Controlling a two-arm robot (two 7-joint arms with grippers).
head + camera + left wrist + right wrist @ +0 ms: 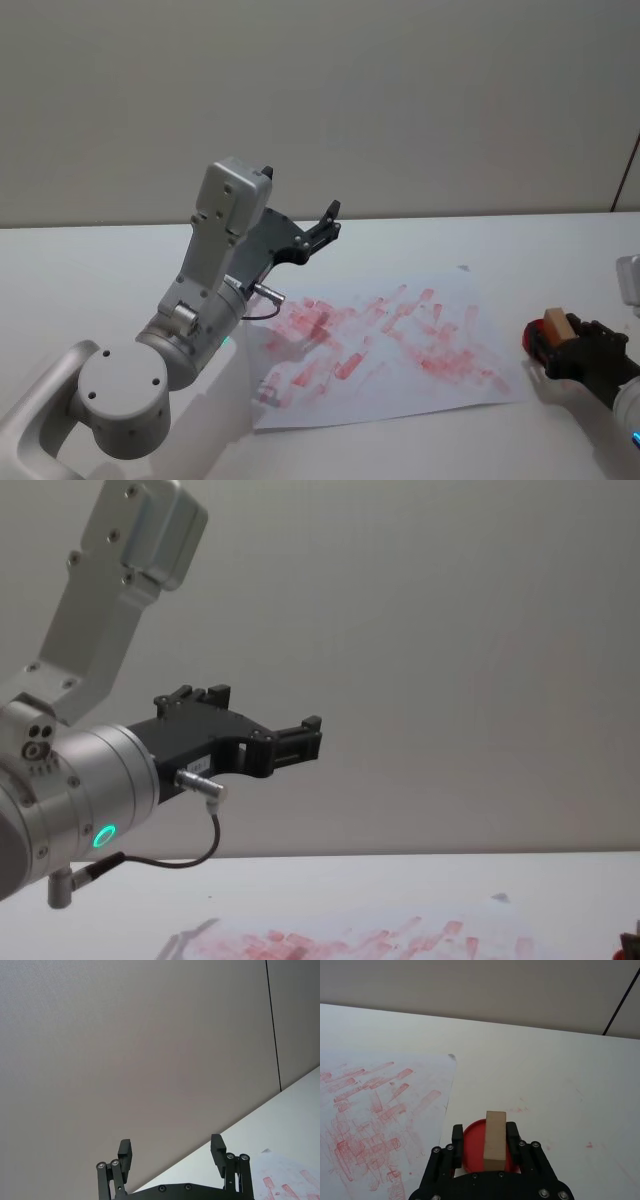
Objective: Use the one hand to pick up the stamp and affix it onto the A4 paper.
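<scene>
Right then, the right gripper (485, 1131) was closing on the wooden stamp (495, 1141), one ridged black jaw on each broad side of it. The block's long axis ran straight out along the fingers, and its far end poked past the fingertips. It sat over a round red ink pad (474, 1142), off the right edge of the A4 paper (400, 350) and just beside that edge, on the white table (120, 270). I could not tell whether the stamp's face was touching the pad or a little above it.

What mattered to me was the direction. The paper lay to the robot's left of the stamp, and the nearest strip of sheet, by its right edge, looked less crowded with red prints than the middle. I judged the next move after the grip to be a lift off the pad, a short carry leftward over that edge, and then a press down with the inked end kept square to the sheet.

The left gripper (172, 1147) was raised well above the paper's left side, its fingers spread wide with nothing between them, pointing toward the back wall. The right arm was plainly the nearer one and was already closing on the block, so I treated the left as parked.
</scene>
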